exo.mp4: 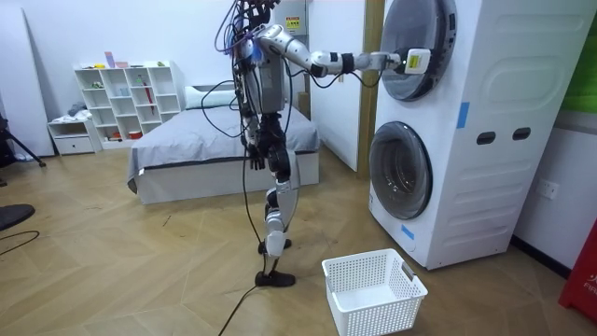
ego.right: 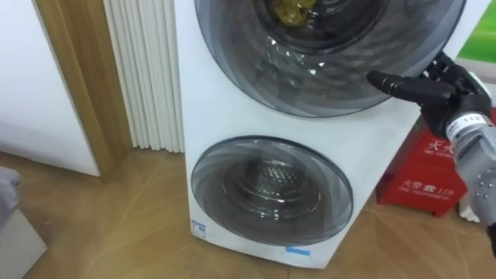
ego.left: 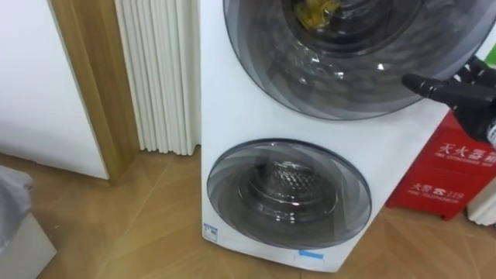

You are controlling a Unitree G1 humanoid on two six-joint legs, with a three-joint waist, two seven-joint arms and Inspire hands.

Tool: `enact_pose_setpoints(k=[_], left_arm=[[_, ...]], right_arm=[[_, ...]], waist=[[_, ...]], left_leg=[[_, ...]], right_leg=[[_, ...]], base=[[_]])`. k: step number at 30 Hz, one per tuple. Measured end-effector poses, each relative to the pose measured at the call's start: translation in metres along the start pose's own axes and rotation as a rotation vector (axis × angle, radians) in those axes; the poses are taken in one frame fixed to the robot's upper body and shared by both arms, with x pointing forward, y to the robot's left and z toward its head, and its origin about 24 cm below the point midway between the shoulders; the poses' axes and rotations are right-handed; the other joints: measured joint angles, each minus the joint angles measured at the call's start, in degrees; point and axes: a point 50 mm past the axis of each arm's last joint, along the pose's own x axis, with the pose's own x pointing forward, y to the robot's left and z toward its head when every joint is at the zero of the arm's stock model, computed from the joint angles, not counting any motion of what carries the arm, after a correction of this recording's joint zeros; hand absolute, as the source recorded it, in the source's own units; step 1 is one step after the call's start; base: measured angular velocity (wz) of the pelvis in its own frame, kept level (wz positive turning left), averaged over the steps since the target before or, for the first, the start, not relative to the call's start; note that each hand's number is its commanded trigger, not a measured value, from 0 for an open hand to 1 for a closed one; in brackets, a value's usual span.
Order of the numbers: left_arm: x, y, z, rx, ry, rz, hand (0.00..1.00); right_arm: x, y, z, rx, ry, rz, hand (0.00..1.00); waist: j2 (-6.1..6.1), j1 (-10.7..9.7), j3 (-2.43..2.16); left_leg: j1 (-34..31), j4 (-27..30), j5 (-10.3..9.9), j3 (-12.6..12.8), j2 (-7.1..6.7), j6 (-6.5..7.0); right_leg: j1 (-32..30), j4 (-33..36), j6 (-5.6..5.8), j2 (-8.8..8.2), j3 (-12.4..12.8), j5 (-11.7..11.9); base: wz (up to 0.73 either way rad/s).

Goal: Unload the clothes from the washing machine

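Right up close, the robot's black right hand (ego.right: 449, 89), one finger poking straight out and holding nothing, touches the edge of the white washing machine's (ego.right: 209, 108) top round glass door (ego.right: 325, 70), which looks shut, so the yellow clothes (ego.right: 288, 9) sit inside and the white plastic basket (exo.mp4: 378, 303) waits empty.

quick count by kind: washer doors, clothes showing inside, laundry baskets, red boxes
round smoked-glass washer doors: 2
yellow cloth bundle behind the upper door: 1
white plastic mesh laundry basket: 1
red box on the floor: 1
total: 5
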Motion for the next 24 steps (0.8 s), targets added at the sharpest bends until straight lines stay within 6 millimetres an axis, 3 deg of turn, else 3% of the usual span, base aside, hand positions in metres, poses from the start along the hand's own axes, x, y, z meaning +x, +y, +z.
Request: enact_pose_setpoints(k=[7,16,24], left_arm=[[0.001,0.005,0.005,0.002,-0.023,0.014,0.0],[-0.001,0.006,0.003,0.0,-0.044,0.021,0.0],[-0.003,0.003,-0.005,-0.011,-0.051,0.016,0.0]], right_arm=[[0.001,0.018,0.0,0.017,-0.022,0.027,0.0],[-0.009,0.033,0.007,-0.004,-0.085,0.032,0.0],[-0.026,0.053,0.016,-0.01,-0.158,0.118,0.0]], waist=[[0.17,-1.31,-0.05],[0.68,-1.56,-0.35],[2.02,-2.93,-1.12]], left_leg=[[0.18,-0.11,0.0,0.8,0.13,0.0],[0.63,-0.9,-0.01,1.68,0.23,0.0],[1.2,-1.96,0.06,2.95,0.45,-0.04]], right_leg=[[-0.24,0.0,-0.09,0.02,1.05,0.05],[-0.34,0.07,-0.14,0.13,2.39,0.09],[-0.87,0.07,-0.13,0.13,3.76,0.08]], base=[[-0.07],[-0.05],[-0.09]])
